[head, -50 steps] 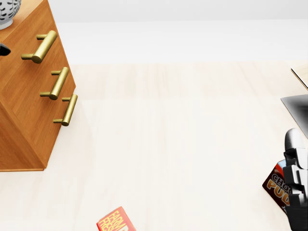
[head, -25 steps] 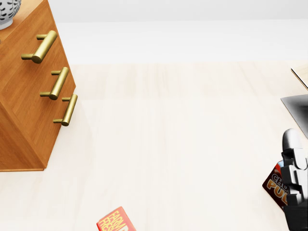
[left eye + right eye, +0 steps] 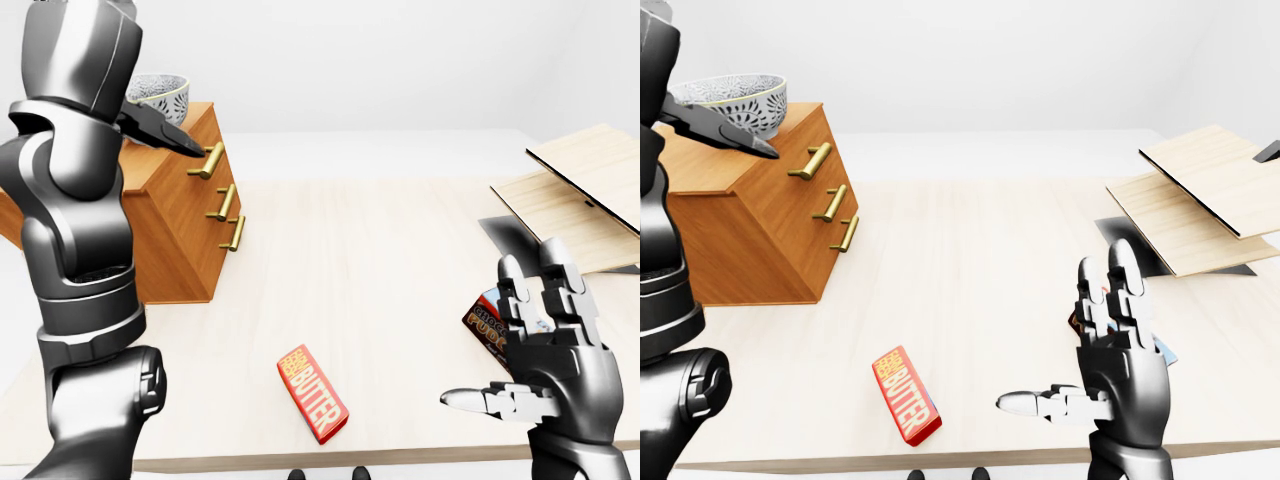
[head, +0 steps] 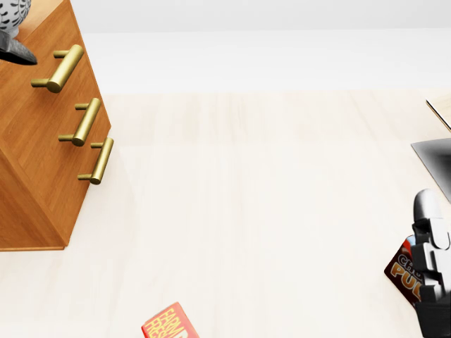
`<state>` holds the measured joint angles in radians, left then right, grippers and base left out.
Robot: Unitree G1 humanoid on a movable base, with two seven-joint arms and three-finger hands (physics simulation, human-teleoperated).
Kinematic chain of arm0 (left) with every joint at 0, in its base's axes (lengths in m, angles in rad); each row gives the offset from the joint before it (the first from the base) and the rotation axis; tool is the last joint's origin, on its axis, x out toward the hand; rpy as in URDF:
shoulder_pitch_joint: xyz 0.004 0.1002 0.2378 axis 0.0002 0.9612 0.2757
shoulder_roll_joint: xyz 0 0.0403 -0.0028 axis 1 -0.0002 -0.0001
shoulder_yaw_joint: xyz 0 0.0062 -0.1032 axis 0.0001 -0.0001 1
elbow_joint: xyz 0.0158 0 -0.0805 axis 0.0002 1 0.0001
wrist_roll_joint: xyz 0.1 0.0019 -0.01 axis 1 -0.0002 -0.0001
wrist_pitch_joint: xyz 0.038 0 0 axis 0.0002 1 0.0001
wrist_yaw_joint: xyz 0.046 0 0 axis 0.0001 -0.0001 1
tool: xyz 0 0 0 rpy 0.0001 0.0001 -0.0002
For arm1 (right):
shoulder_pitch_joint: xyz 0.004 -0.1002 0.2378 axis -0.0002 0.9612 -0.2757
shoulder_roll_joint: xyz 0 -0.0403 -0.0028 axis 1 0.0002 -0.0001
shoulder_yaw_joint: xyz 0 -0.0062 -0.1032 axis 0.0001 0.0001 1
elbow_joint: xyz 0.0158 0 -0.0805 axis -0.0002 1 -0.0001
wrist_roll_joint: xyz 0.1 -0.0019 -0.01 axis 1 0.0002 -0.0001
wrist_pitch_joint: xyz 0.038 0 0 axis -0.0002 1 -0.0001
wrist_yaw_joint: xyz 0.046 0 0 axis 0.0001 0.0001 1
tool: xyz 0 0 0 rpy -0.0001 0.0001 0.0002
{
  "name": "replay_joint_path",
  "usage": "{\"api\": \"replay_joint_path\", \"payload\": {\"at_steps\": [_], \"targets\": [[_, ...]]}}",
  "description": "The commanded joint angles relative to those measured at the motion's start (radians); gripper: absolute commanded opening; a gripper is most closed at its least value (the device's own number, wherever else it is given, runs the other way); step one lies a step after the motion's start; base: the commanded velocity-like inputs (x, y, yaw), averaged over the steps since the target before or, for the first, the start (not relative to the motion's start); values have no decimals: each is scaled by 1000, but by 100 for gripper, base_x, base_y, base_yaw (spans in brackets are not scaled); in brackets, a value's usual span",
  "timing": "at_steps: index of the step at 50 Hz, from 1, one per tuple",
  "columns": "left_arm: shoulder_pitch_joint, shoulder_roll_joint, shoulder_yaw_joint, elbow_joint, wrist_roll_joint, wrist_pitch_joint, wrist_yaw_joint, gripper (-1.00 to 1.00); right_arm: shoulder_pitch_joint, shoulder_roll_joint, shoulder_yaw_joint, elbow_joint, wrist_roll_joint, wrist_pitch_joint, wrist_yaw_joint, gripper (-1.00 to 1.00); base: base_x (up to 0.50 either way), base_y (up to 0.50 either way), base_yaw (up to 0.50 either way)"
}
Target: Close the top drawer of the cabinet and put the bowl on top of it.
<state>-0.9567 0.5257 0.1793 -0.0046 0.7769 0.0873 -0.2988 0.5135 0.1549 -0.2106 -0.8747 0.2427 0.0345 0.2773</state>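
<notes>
Bowl (image 3: 732, 100) sits on top of cabinet (image 3: 750, 235), upper left in the right-eye view. Top drawer (image 3: 812, 160) looks flush with those below. Left hand (image 3: 725, 133) is just beside the bowl, largely hidden by its arm; its finger state cannot be told. Right hand (image 3: 1112, 365) has fingers spread apart over table (image 3: 970, 280), with butter box (image 3: 906, 394) to its left.

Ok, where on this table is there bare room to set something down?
The widest bare stretch of table lies mid-view, between the cabinet, the wooden boards and the butter box. It is crowded lower right, by the right robot hand and the pudding box.
</notes>
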Motion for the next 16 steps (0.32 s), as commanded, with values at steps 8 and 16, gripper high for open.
{"api": "replay_joint_path", "payload": {"at_steps": [8, 16], "targets": [[275, -167, -55, -910, 62, 0, -399, 100, 8, 5, -9, -10, 10, 1, 8, 100, 0, 0, 0], [342, -622, -8, -1043, 305, 0, -399, 100, 8, 9, -10, -11, 9, 3, 12, 100, 0, 0, 0]]}}
